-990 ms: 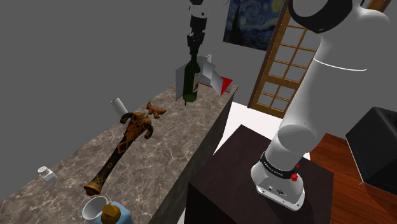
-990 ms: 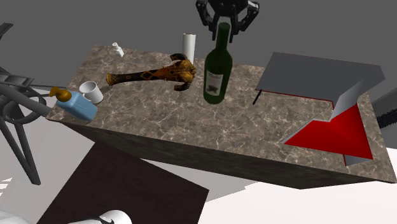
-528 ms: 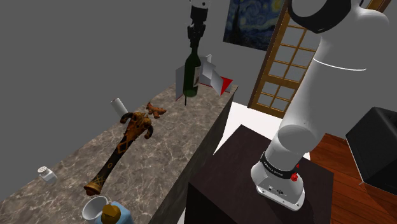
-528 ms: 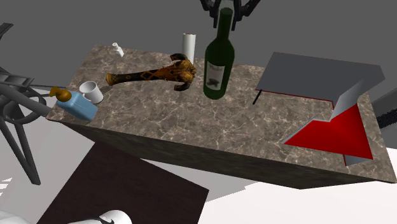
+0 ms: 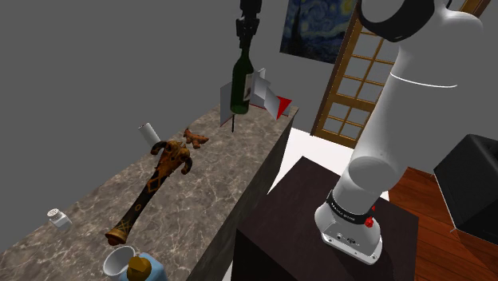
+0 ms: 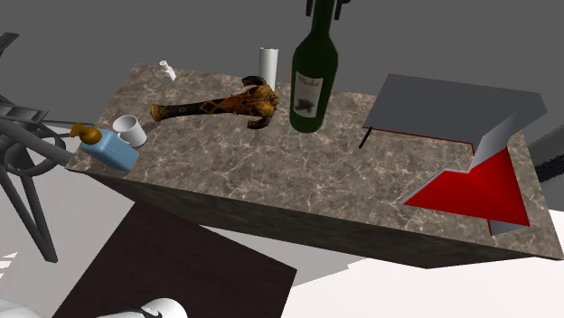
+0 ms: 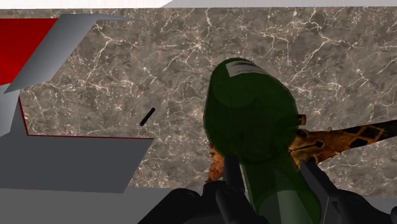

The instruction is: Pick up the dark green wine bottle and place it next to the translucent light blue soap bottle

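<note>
The dark green wine bottle (image 5: pixel 239 86) hangs upright above the far end of the marble counter (image 5: pixel 214 187), lifted clear of it. My gripper (image 5: pixel 244 41) is shut on its neck from above. In the second exterior view the bottle (image 6: pixel 313 77) shows its pale label and the gripper (image 6: pixel 324 5) is cut by the top edge. In the wrist view both fingers clasp the bottle (image 7: pixel 251 124) at my gripper (image 7: pixel 270 173). The light blue soap bottle (image 5: pixel 144 270) with a brown cap lies at the counter's near end, by the corner (image 6: pixel 112 149).
A white mug (image 6: pixel 132 132) sits beside the soap bottle. An ornate brown club-shaped piece (image 6: pixel 217 107) lies along the counter, with a white cylinder (image 6: pixel 268 61) behind it. A grey and red open box (image 6: pixel 470 163) takes up the far end. A dark stand (image 5: pixel 319 231) adjoins the counter.
The gripper has risen steadily with the wine bottle, so the bottle's base now hangs higher above the counter. Nothing else has moved.
</note>
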Robot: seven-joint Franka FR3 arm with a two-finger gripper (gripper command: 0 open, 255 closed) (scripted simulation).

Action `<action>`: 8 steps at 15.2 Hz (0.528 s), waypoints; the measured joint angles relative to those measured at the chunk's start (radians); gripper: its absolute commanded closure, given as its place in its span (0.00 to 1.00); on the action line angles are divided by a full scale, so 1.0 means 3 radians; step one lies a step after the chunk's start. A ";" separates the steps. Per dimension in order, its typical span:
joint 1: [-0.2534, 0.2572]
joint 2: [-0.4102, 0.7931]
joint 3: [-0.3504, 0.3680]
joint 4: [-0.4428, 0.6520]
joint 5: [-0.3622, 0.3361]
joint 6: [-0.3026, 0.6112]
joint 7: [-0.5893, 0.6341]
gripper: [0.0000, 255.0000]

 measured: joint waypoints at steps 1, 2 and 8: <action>0.0000 0.0010 0.0000 0.0054 0.0002 -0.0044 0.0003 1.00; -0.0001 0.0018 0.0000 0.0116 0.0003 -0.0099 0.0005 1.00; -0.0024 0.0134 -0.0012 0.0544 0.0032 -0.0413 -0.0009 1.00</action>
